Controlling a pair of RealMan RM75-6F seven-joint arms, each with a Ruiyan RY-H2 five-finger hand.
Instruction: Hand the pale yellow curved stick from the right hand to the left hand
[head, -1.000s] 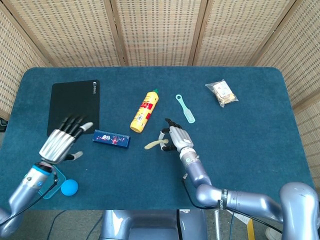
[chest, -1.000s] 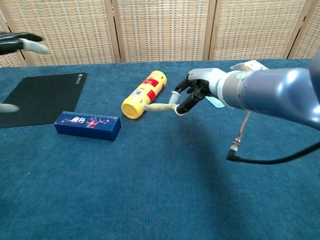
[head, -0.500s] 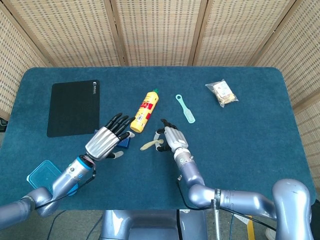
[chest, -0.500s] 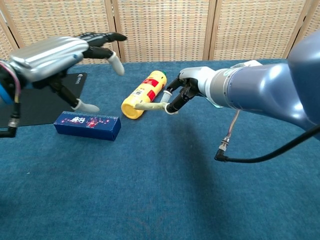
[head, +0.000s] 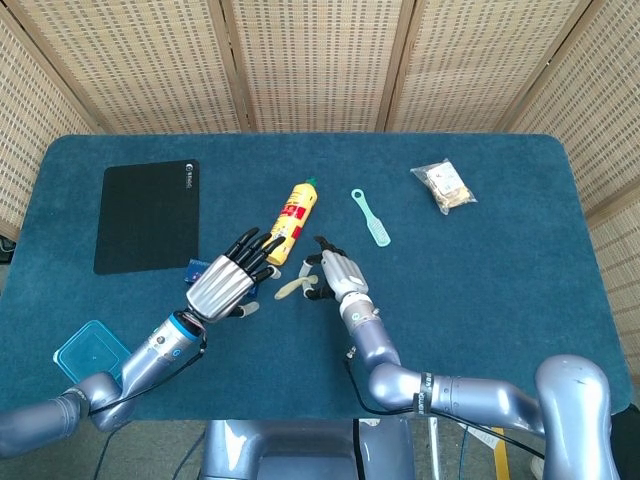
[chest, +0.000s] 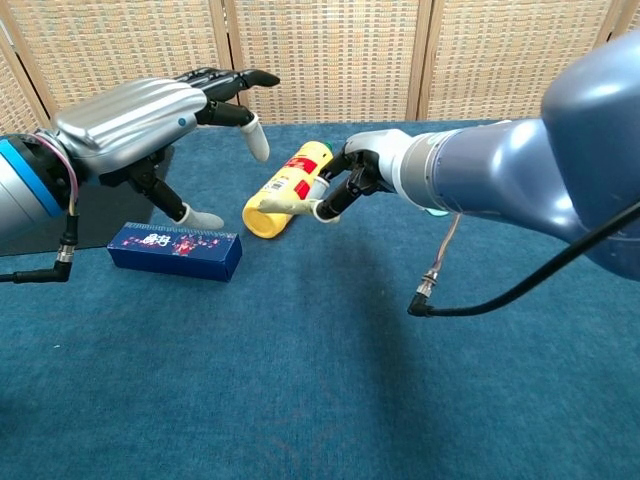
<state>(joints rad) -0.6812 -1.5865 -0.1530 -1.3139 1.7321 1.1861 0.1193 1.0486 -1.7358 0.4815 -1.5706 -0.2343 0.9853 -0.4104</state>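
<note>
Right hand (head: 331, 275) fingertips pinching one end of the pale stick (head: 291, 289), raised above the blue table (head: 480, 280) near the yellow bottle (head: 289, 221). Left hand (head: 228, 283) just beside, fingers spread, holding nothing, over the blue box (chest: 176, 251).

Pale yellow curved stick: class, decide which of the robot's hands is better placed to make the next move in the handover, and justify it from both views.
The left hand. Its fingers are spread and empty beside the stick, which the right hand already pinches at one end, free end pointing left.
</note>
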